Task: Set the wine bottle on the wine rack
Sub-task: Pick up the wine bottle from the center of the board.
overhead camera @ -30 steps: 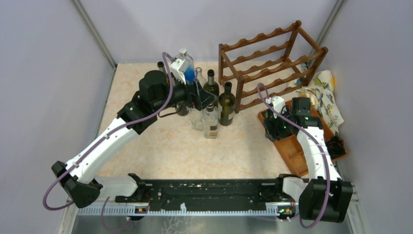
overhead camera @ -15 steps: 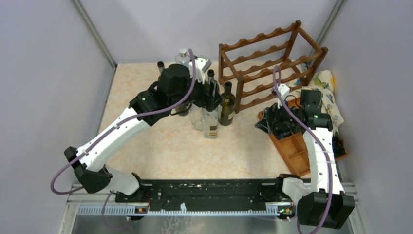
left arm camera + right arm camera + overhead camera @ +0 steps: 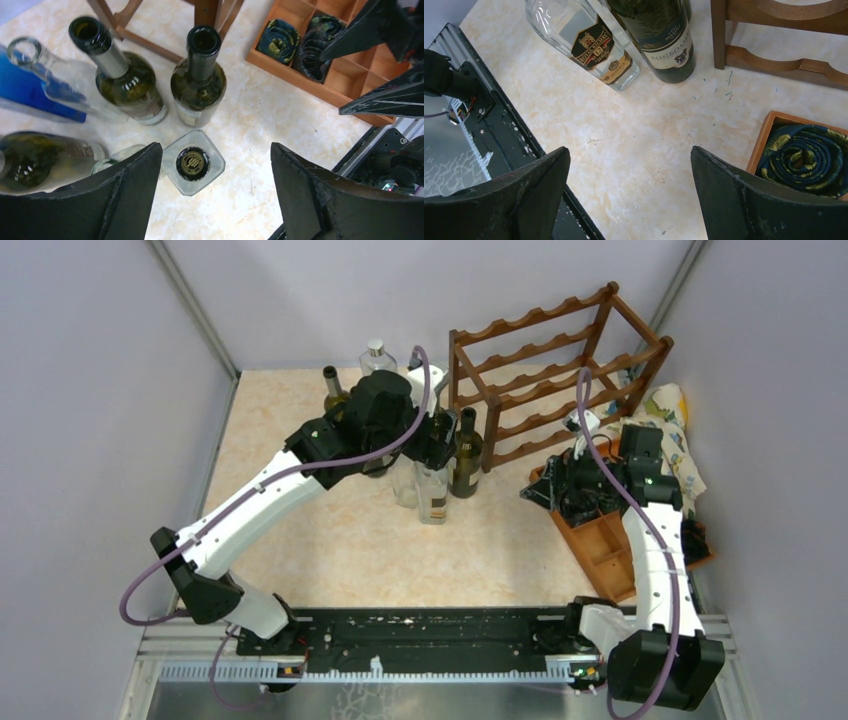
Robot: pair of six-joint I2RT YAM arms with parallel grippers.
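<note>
My left gripper (image 3: 215,150) has swung over the bottles (image 3: 125,85), wide and empty; my right gripper (image 3: 629,150), equally wide and empty, has edged leftward. The wine bottle (image 3: 198,80) stands on the worktop (image 3: 260,115) beside the wine rack (image 3: 560,360).

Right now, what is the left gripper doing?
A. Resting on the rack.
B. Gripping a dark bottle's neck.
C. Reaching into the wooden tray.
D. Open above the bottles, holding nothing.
D: the left gripper hangs wide open above the capped clear bottle with nothing in it.
</note>
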